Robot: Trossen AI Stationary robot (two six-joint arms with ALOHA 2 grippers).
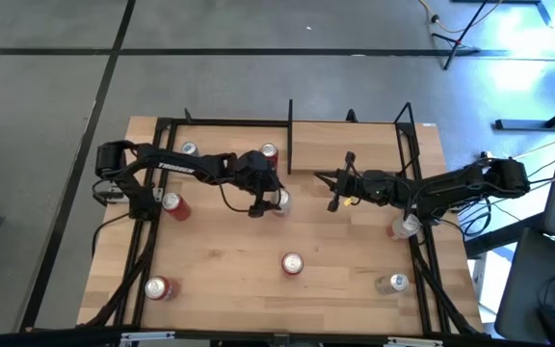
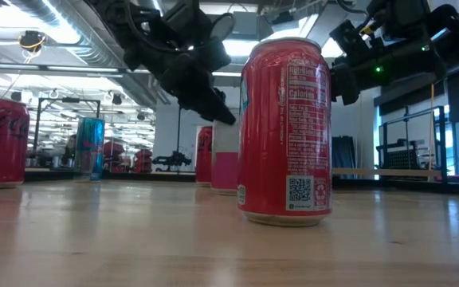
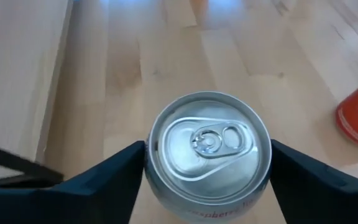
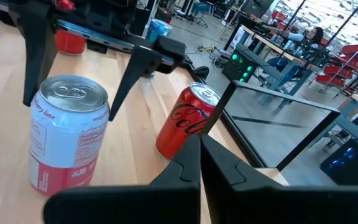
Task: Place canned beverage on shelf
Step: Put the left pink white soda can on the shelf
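Observation:
A white and red can [image 1: 280, 200] stands on the table's middle, just in front of the shelf [image 1: 239, 135]. The shelf is a wood-floored bay at the far edge, edged by a black divider plate [image 1: 290, 135]. My left gripper [image 1: 270, 202] is over the can, its fingers on either side of it; the can's silver top shows in the left wrist view [image 3: 208, 146]. A red cola can [image 1: 269, 152] stands upright on the table left of the divider. My right gripper [image 1: 333, 200] is shut and empty, right of the white can. My left gripper has the white and red can's upper wall [image 3: 148, 180] between its two fingers, one on each side, just below the rim. The fingers [image 4: 124, 81] come from above, slanting down. The can stands upright with its bottom [image 4: 55, 183] on the table.
Other red cans stand at the left [image 1: 171, 203], front left [image 1: 159, 287] and front middle [image 1: 292, 263]. Silver-topped cans are at the far left [image 1: 189, 149], front right [image 1: 396, 282] and right edge [image 1: 405, 226]. Black posts [image 1: 408, 125] frame the table.

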